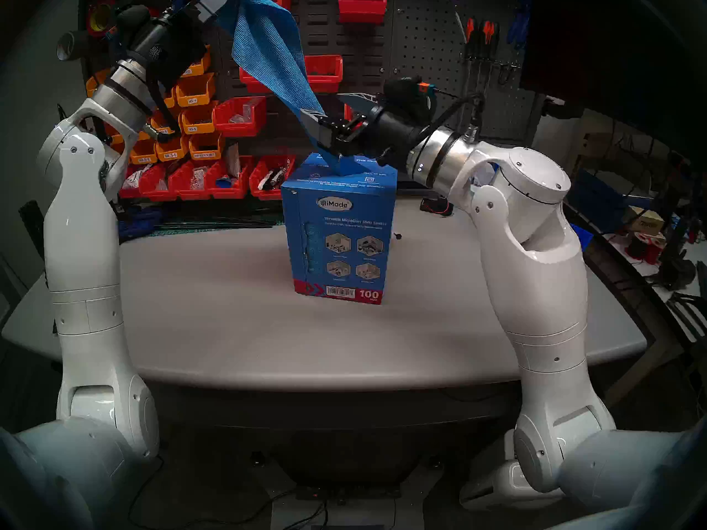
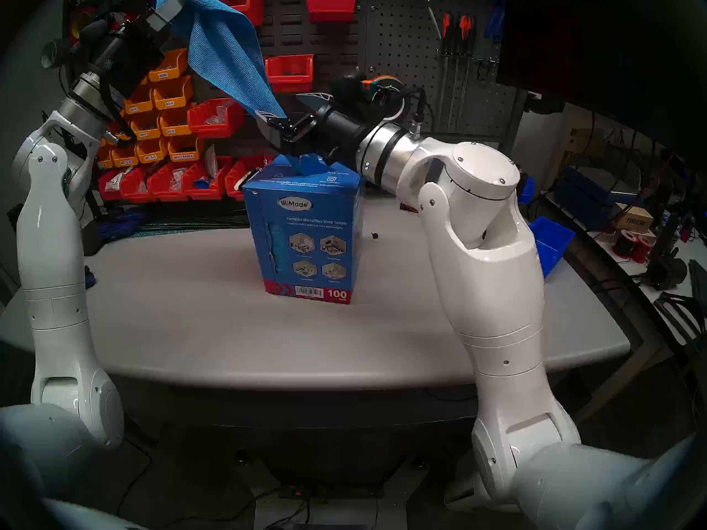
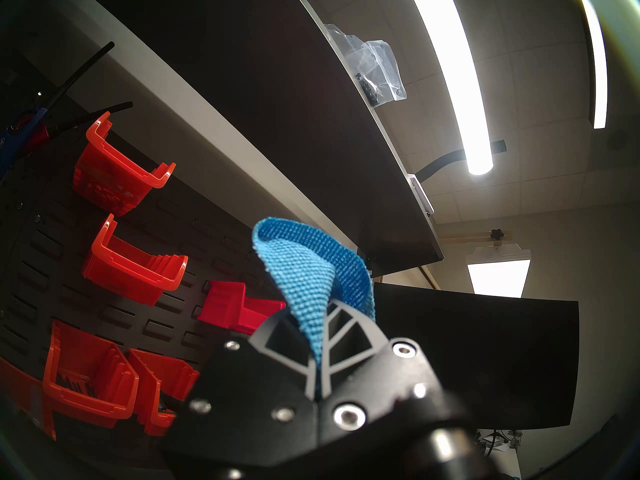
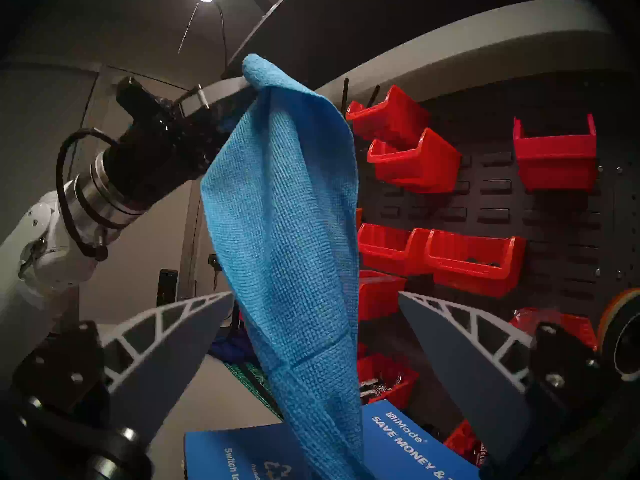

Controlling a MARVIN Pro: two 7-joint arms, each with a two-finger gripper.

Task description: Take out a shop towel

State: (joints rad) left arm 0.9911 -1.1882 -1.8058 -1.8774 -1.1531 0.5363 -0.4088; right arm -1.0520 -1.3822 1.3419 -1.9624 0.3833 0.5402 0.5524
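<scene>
You see glossy white arm shells dotted with small screws, silver wrist rings, black wrist units with looping black cables (grey ribbed fingers [image 4: 166, 347]) — identical pair.

Bright blue waffle-weave shop towel [image 1: 267, 55] stretches taut, slanting upward from the box top.

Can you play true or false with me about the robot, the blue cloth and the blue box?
1. The left hand is pinching the bright blue waffle-weave cloth. True.
2. The right hand is squeezed shut on the cloth. False: its fingers stand wide open, one on each side of the cloth.
3. The cloth is all the way out of the tall blue printed cardboard box. False: its lower end still goes into the box top.
4. The box stands upright on the grey table. True.
5. The bins on the back wall are green. False: they are red and orange plastic bins.
</scene>
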